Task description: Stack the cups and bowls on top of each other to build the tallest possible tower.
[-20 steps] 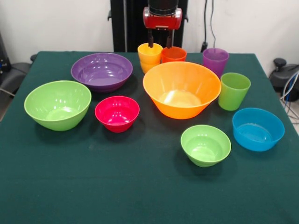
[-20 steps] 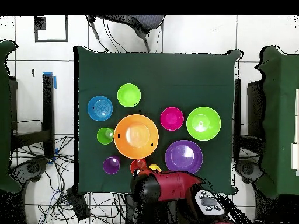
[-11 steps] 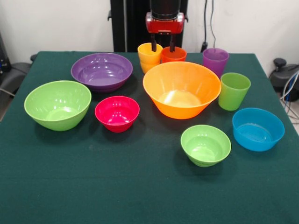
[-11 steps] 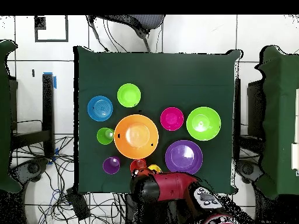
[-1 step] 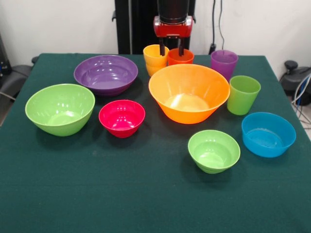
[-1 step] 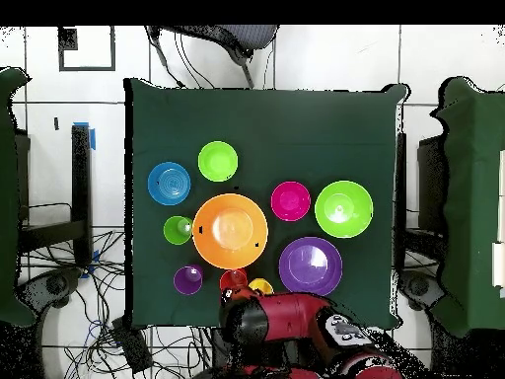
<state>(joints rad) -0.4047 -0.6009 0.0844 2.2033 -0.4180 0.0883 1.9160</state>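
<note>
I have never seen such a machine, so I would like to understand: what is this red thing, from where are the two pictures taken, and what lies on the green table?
The red and black thing is a robot arm; its gripper hangs open, holding nothing, above the yellow cup and the orange cup. One picture looks across the table toward the robot; the other looks straight down, with the arm at the bottom. On the green table stand six bowls: orange bowl, purple bowl, big green bowl, red bowl, small green bowl and blue bowl. There are also a purple cup and a green cup. Nothing is stacked yet.
</note>
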